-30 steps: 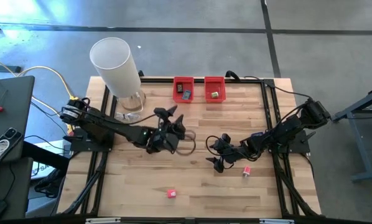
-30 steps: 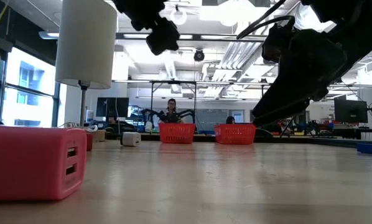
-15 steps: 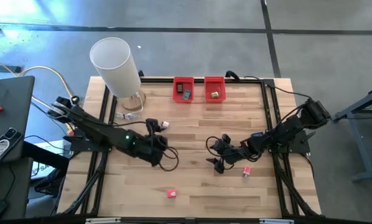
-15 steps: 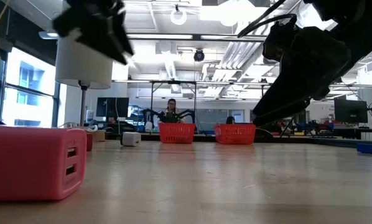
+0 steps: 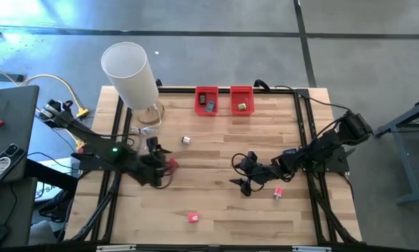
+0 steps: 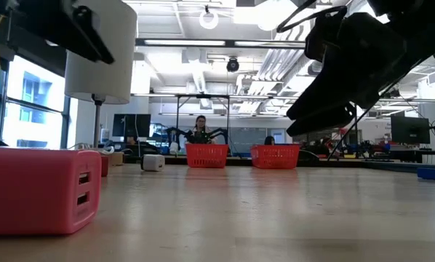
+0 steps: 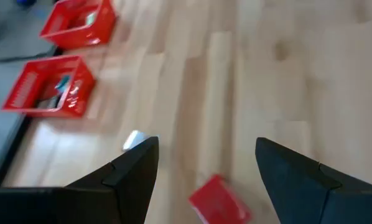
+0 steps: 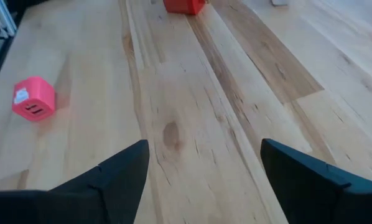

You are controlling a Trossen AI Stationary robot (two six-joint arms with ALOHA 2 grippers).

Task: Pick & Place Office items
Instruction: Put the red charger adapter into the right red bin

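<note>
on the table (image 5: 216, 203), two red bins (image 5: 207, 99) each hold small office items (image 5: 210, 106)

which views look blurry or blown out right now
Left wrist view: motion-smeared, the two red mesh bins and the red flat piece soft-edged. Low view: ceiling lights glare white, and the near pink block looms large. Right wrist view: sharp wood grain.

Left gripper (image 5: 160, 162) well above the table's left half, fingers apart, nothing between them. Right gripper (image 5: 243, 173) right of centre, arm stretched in from the right edge, fingers likewise apart, empty.
</note>
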